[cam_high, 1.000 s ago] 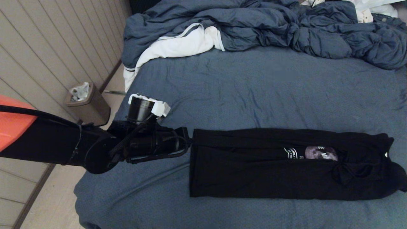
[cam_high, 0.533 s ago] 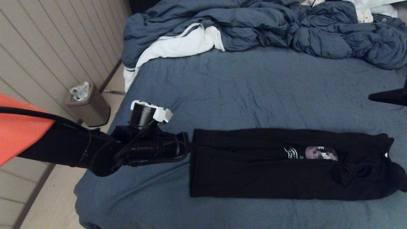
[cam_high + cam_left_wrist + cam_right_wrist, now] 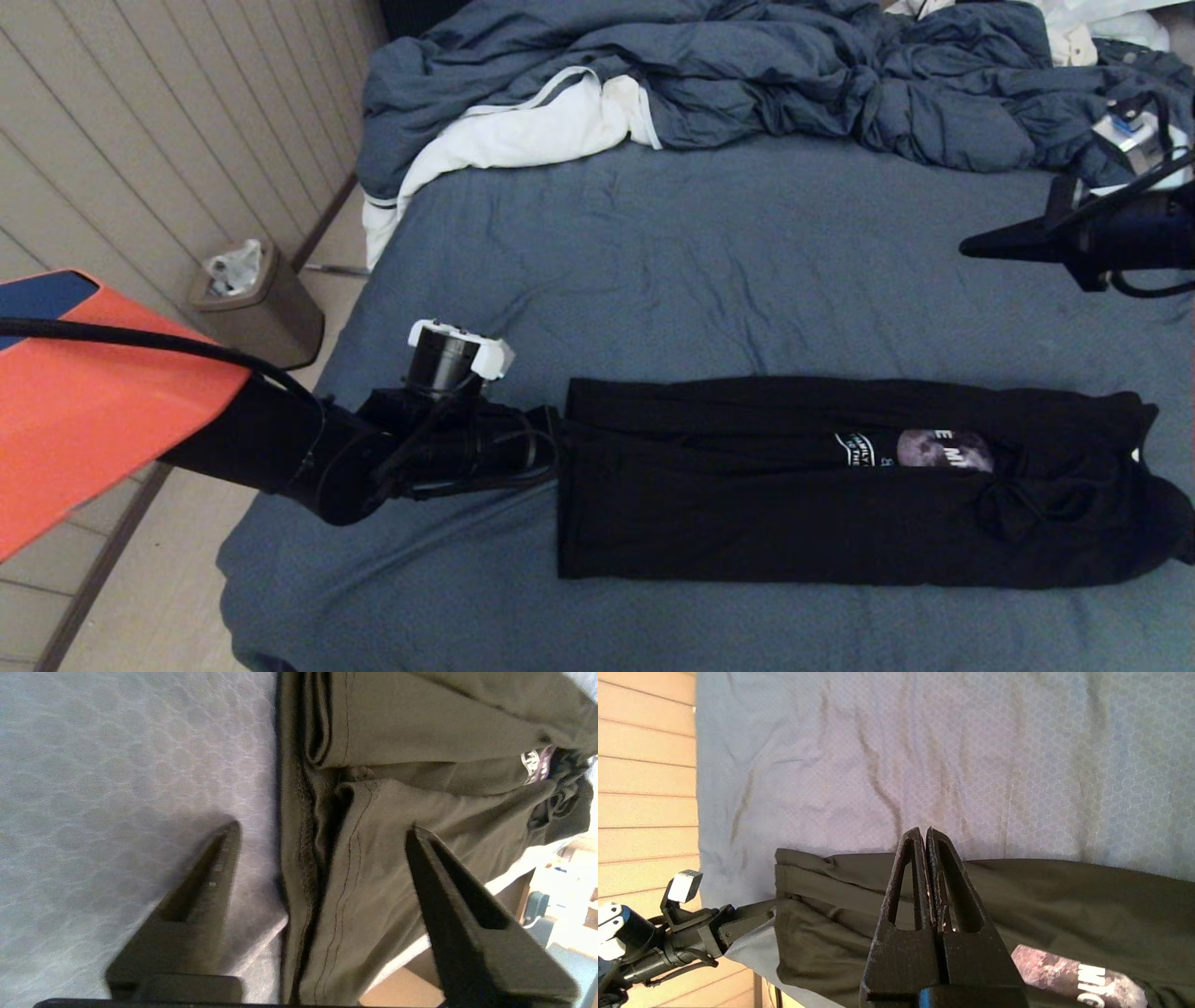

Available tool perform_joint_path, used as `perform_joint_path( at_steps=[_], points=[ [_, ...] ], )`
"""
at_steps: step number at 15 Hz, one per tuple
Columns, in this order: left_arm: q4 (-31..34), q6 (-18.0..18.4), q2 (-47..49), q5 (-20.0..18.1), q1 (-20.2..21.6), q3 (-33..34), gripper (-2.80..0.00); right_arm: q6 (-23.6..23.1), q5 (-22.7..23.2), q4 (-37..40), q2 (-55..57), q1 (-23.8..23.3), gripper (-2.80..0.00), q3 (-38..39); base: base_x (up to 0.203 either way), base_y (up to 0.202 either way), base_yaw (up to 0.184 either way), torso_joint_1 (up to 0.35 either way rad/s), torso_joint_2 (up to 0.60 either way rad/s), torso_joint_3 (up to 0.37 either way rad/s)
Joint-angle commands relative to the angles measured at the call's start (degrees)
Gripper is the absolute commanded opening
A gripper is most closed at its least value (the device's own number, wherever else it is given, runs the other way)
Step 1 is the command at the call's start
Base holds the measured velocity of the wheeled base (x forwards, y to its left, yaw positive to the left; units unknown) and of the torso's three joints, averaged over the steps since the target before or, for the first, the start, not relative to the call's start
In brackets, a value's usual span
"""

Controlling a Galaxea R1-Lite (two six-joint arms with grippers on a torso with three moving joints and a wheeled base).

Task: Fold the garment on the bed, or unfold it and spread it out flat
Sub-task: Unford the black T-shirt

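Black garment (image 3: 840, 481) lies folded lengthwise on the bed (image 3: 747, 261); our left gripper (image 3: 322, 830) has just released its hem, jaws wide; our right gripper (image 3: 927, 833), jaws shut and empty, has swung in above.

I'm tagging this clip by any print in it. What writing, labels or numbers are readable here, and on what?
"E M", white letters cut off by a fold: beside the grey moon print on the black T-shirt, in the head view.
"M", one white letter at the picture's edge: same print, right wrist view.
Small white curved lettering left of the moon: too small to read.
Nothing legible on the bed, bin or grippers.
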Motion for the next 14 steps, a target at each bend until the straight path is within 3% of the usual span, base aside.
perform_joint_path(
  at_steps=[1, 6, 14],
  points=[
    [-0.42, -0.12, 1.65, -0.05, -0.02, -0.36, 0.00, 0.12, 0.17, 0.01, 1.81, 0.39, -2.80, -0.99, 0.000, 0.000, 0.000, 0.000, 0.00, 0.000],
    [-1.11, -0.03, 3.19, -0.01, -0.14, -0.46, 0.00, 0.03, 0.01, -0.16, 2.98, 1.27, -2.80, -1.55, 0.000, 0.000, 0.000, 0.000, 0.00, 0.000],
    [-0.68, -0.38, 1.30, 0.12, -5.64, -3.18, 0.00, 0.03, -0.29, -0.16, 3.83, 0.98, -2.80, -2.64, 0.000, 0.000, 0.000, 0.000, 0.00, 0.000]
  ],
)
